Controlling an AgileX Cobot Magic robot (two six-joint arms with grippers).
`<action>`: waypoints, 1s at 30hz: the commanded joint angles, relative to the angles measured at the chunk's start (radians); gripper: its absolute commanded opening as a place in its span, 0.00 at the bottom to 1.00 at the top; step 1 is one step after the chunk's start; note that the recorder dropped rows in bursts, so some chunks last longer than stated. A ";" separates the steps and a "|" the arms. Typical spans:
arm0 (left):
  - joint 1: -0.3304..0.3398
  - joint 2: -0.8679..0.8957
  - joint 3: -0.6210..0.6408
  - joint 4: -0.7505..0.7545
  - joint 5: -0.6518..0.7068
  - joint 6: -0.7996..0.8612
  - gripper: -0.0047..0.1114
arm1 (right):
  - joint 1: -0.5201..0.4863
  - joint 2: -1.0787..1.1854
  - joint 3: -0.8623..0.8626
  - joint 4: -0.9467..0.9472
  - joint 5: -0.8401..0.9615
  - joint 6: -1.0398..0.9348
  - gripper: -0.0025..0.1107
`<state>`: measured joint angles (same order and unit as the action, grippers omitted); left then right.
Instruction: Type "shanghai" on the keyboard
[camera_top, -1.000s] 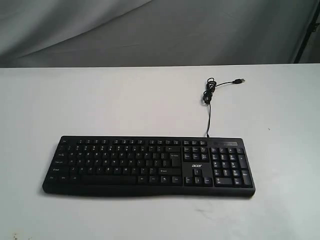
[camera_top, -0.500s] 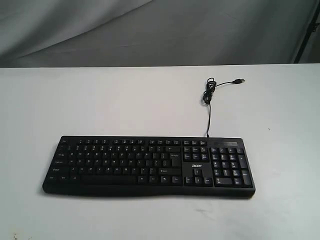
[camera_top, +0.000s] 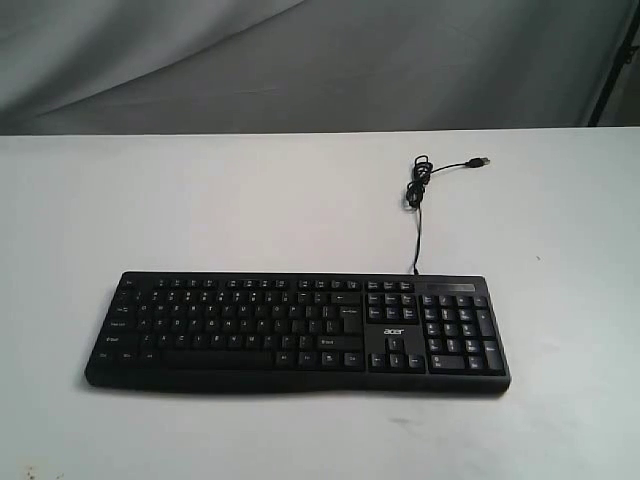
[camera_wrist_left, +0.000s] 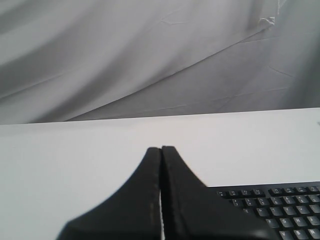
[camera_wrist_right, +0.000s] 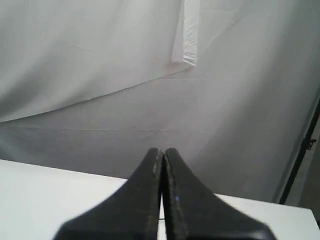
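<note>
The keyboard (camera_top: 297, 332) is lying on the table (camera_top: 250, 200) toward the near edge, with its long axis running left to right. The left gripper (camera_wrist_left: 161, 149), clenched and empty, is facing keys just ahead. The right gripper (camera_wrist_right: 162, 150), likewise clenched, is seeing none. The left arm is judged nearer.

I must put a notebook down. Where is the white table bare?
Bare white table lies behind the wide black plastic keyboard, left of its thin black cable; a narrower strip runs in front. Crowded around the coiled cable.
</note>
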<state>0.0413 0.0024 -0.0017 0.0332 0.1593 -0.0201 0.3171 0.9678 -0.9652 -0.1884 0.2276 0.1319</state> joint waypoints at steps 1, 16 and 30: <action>-0.006 -0.002 0.002 -0.002 -0.005 -0.003 0.04 | 0.070 0.053 -0.139 -0.006 0.105 -0.062 0.02; -0.006 -0.002 0.002 -0.002 -0.005 -0.003 0.04 | 0.130 0.364 -0.658 0.340 0.558 -0.510 0.02; -0.006 -0.002 0.002 -0.002 -0.005 -0.003 0.04 | 0.174 0.703 -1.018 0.438 0.843 -0.579 0.02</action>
<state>0.0413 0.0024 -0.0017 0.0332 0.1593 -0.0201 0.4718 1.6153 -1.9362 0.2352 1.0139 -0.4372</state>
